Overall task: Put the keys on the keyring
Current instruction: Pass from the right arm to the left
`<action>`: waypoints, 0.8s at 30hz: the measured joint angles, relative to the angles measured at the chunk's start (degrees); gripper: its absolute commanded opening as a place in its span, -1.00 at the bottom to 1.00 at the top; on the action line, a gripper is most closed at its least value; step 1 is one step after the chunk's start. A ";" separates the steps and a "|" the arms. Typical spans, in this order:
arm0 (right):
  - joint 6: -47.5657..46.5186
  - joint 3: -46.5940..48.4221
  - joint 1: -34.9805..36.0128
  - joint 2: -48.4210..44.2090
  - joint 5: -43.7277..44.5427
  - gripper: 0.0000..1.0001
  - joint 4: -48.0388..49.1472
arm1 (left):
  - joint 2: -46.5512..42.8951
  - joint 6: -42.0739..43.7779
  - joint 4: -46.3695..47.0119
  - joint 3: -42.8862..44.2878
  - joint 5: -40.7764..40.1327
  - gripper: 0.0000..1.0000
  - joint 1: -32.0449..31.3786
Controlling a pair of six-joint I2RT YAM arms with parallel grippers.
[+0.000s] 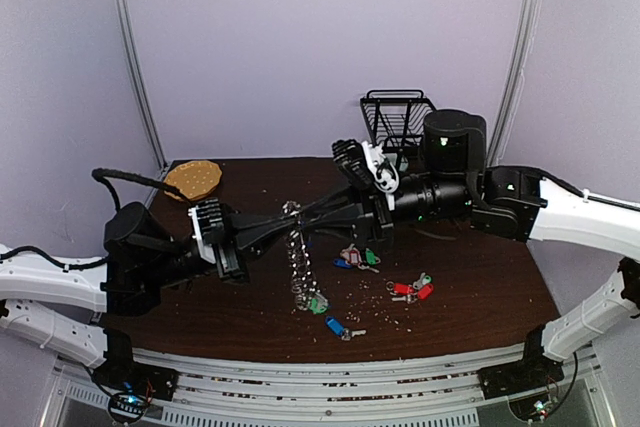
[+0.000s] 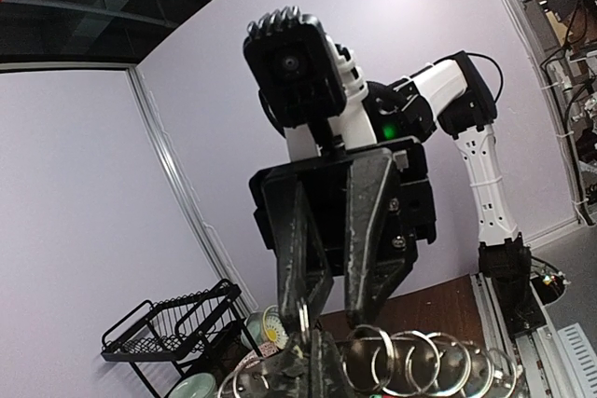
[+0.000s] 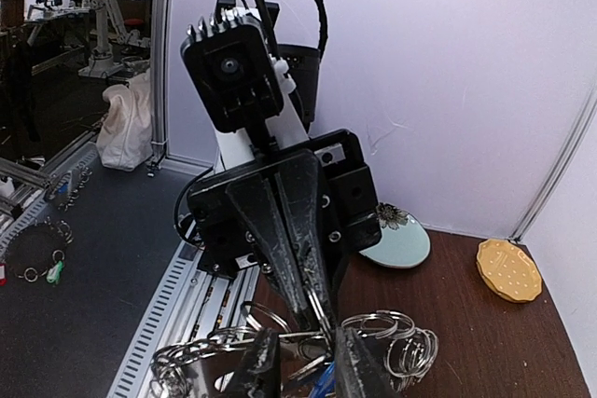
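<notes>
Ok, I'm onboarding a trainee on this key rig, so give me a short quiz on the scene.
1. True or false: the keyring lies flat on the table.
2. What stands beyond the table's far edge? A) wire rack B) bucket C) box
3. Fill in: the tag nearest the keyring's lower end is ____.
Key: 1 false, it hangs from the left pincer; 2 A; 3 green.
</notes>
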 measured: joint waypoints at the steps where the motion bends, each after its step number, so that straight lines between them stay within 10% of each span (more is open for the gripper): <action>1: 0.35 0.00 0.00 0.07 0.00 -0.76 0.09 | -0.02 0.07 -0.07 0.00 0.00 -1.00 0.00; 12: 1.20 -0.02 0.11 0.09 0.44 -0.61 2.71 | -0.85 0.31 -0.72 -0.02 -0.28 -1.00 -0.07; 24: -0.50 -0.09 0.09 0.52 1.60 -1.00 1.97 | -0.28 0.59 -0.50 -0.02 0.00 -1.00 -0.07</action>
